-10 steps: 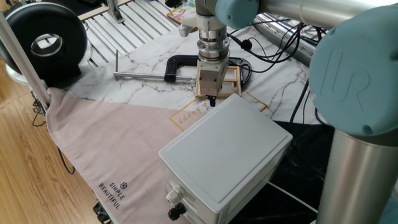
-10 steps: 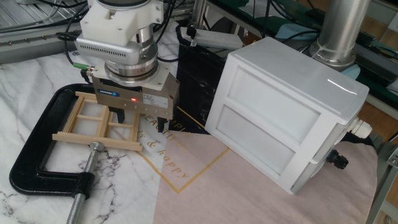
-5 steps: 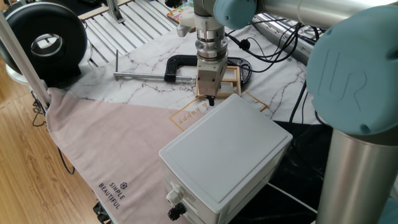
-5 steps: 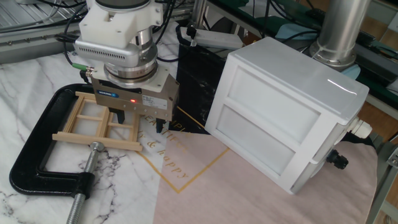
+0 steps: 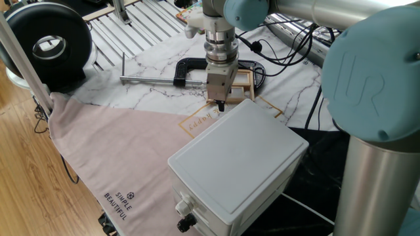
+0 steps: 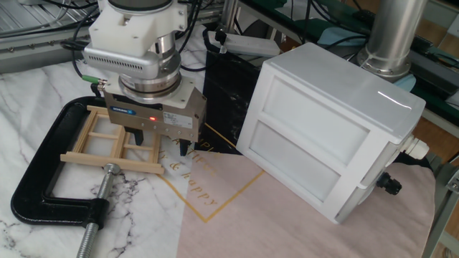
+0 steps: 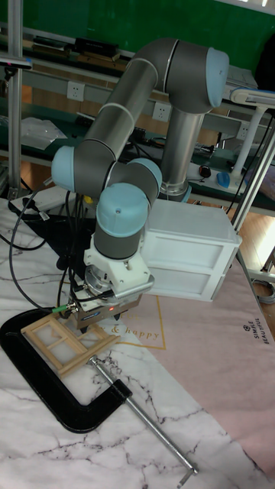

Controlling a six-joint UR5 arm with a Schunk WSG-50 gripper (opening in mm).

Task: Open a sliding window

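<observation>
On the counter (image 6: 29,93) we see the black C-clamp (image 6: 36,197) pinning the sliding window (image 6: 115,143) so it cannot skid; beside it our hand (image 6: 161,147) hangs with fingers wide apart, holding nothing, probably touching the frame's near edge, the white box (image 6: 323,129) well clear.

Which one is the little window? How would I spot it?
Find the big black C-clamp on the marble tabletop. The sliding window sits in its jaws, right under the end effector. It is the only small, pale wooden frame with thin crossbars.
</observation>
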